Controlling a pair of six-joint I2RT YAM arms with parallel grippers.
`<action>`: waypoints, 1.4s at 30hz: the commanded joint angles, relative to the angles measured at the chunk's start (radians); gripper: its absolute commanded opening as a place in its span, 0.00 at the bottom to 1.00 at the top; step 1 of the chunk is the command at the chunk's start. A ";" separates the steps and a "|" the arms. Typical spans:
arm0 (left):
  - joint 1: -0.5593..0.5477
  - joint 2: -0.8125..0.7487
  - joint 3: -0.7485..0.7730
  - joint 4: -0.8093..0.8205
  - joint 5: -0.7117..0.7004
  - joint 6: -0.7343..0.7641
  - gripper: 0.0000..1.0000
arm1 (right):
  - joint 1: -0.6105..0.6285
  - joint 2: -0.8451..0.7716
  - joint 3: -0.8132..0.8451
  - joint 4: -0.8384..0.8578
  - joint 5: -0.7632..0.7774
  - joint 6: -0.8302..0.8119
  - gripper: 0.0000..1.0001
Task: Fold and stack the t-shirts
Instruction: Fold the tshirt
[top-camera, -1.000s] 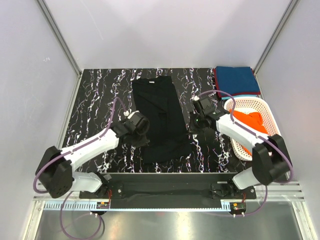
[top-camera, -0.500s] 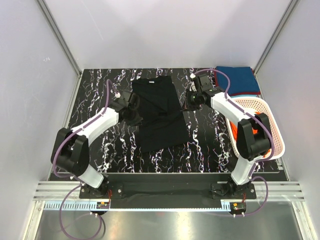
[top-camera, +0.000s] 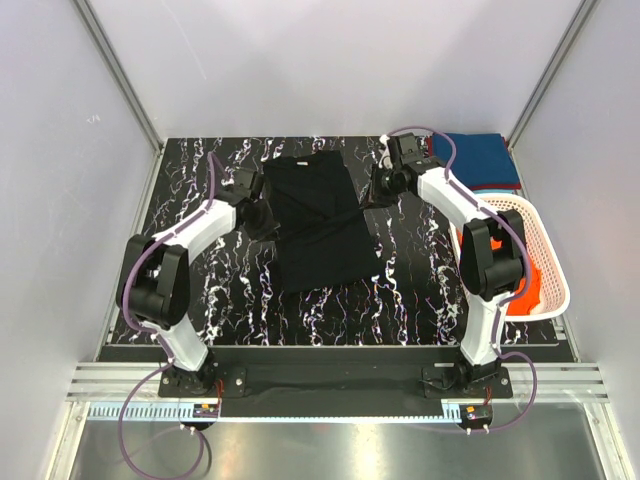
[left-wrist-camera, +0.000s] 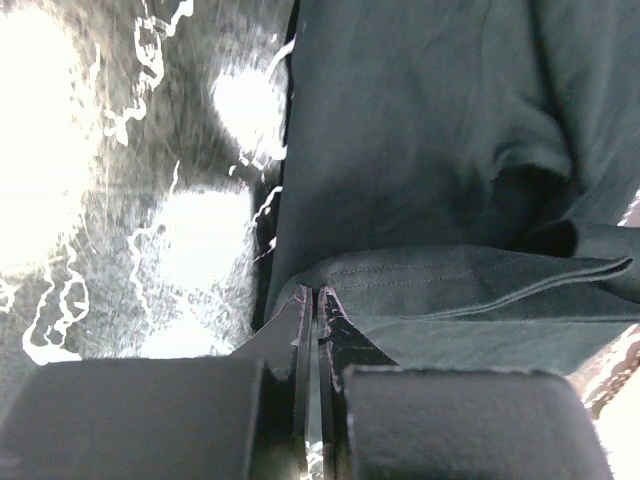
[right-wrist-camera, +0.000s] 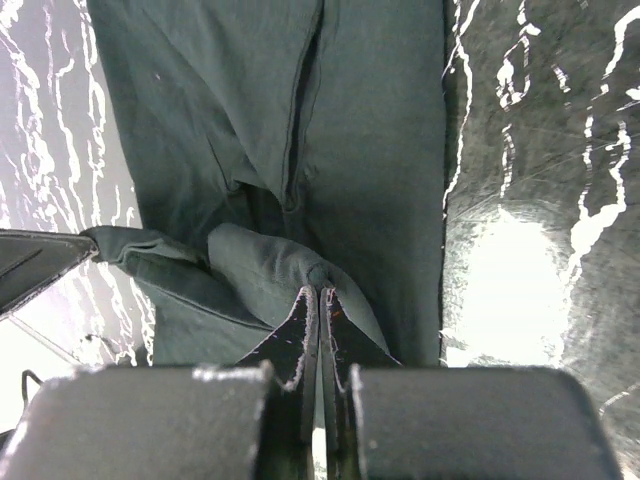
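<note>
Left gripper (left-wrist-camera: 318, 298): jaws clenched, tips pinching a doubled hem of the black t-shirt (top-camera: 315, 235). In the left wrist view the pinched fold runs off toward 3 o'clock, lifted over the flat cloth beneath it.

Right gripper (right-wrist-camera: 318, 295): jaws clenched as well, gripping a small peak of the same black t-shirt. The fabric rises from the flat layer up into the tips, and a second fold trails away toward 9 o'clock.

Top view: both arms reach far out over the table (top-camera: 330, 315), which is black with white marble veining. The left wrist is at the shirt's 9 o'clock edge and the right wrist at its 2 o'clock corner. The black t-shirt lies mid-table as a tall, narrow shape. Its near part is folded up over the middle, and the near edge is straight and slightly skewed.

Surroundings: the teal-blue t-shirt (top-camera: 482, 158) lies folded in the table's 1 o'clock corner, on top of the dark red t-shirt (top-camera: 500, 188), of which only an edge shows. Just nearer, at 3 o'clock, the white lattice basket (top-camera: 505, 207) holds the orange t-shirt (top-camera: 528, 290). The right arm's upper link crosses in front of the basket and hides part of it. Purple cables (top-camera: 212, 175) loop along both arms.
</note>
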 joint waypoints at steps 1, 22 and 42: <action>0.014 -0.015 0.061 0.028 0.036 0.008 0.00 | -0.019 -0.007 0.080 -0.021 -0.020 -0.018 0.00; 0.095 0.182 0.204 0.052 0.064 0.019 0.00 | -0.039 0.285 0.382 -0.084 -0.066 -0.083 0.00; 0.134 0.092 0.193 0.049 0.066 0.149 0.43 | -0.056 0.095 0.216 -0.128 0.086 -0.029 0.41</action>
